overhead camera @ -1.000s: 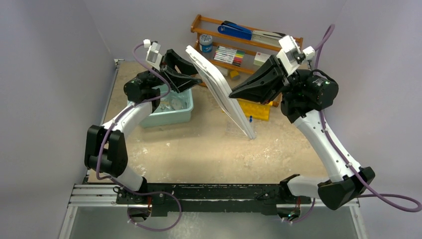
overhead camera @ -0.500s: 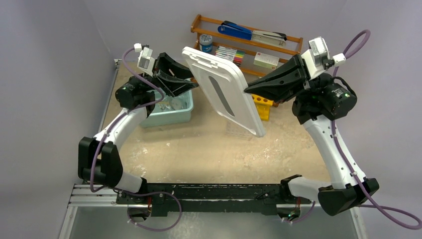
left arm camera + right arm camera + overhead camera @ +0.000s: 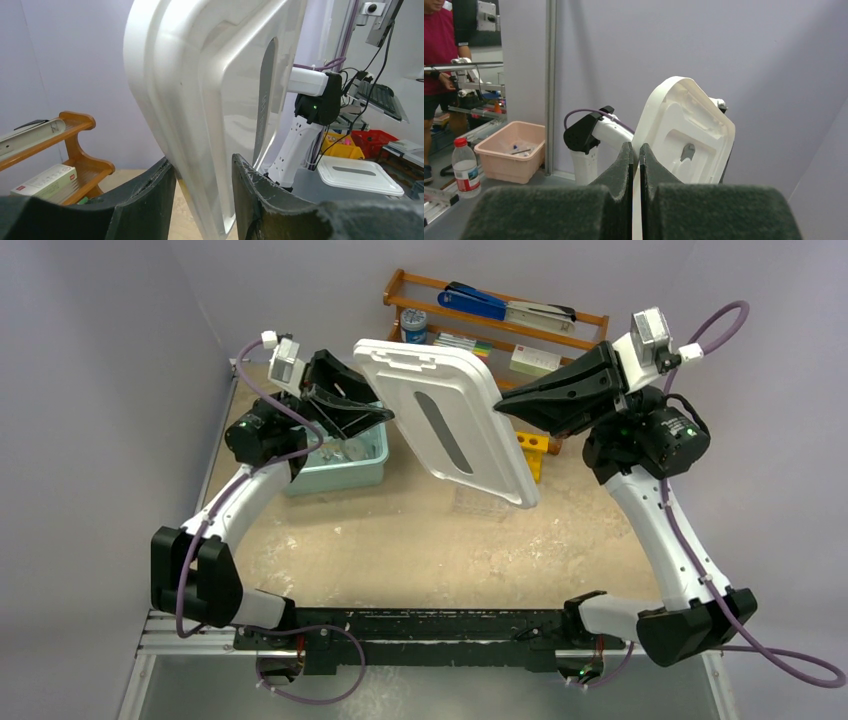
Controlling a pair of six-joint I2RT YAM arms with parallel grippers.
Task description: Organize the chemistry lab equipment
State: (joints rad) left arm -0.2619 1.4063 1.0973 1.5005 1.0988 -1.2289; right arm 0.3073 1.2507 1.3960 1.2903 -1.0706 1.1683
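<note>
A white lid (image 3: 440, 420) hangs tilted in the air between both grippers. My left gripper (image 3: 385, 415) is closing on its left rim, and in the left wrist view the lid (image 3: 210, 100) fills the gap of that gripper (image 3: 201, 160). My right gripper (image 3: 497, 408) is shut on its right edge, which the right wrist view shows as a thin lid edge (image 3: 689, 130) pinched in the gripper (image 3: 636, 146). The teal bin (image 3: 335, 475) below my left arm holds small clear items (image 3: 350, 447). The yellow rack (image 3: 530, 445) and the square clear dish (image 3: 480, 502) are partly hidden by the lid.
A wooden shelf (image 3: 400, 285) stands at the back with a blue stapler (image 3: 475, 300), markers (image 3: 465, 343), a blue-capped jar (image 3: 413, 325) and a white box (image 3: 532, 360). Grey walls close in left and right. The sandy table top (image 3: 420, 550) lies in front.
My right gripper rose and swung back to the right, turning the lid from edge-on to a tilt that shows its face. My left gripper shifted slightly left, staying at the lid's left rim.
</note>
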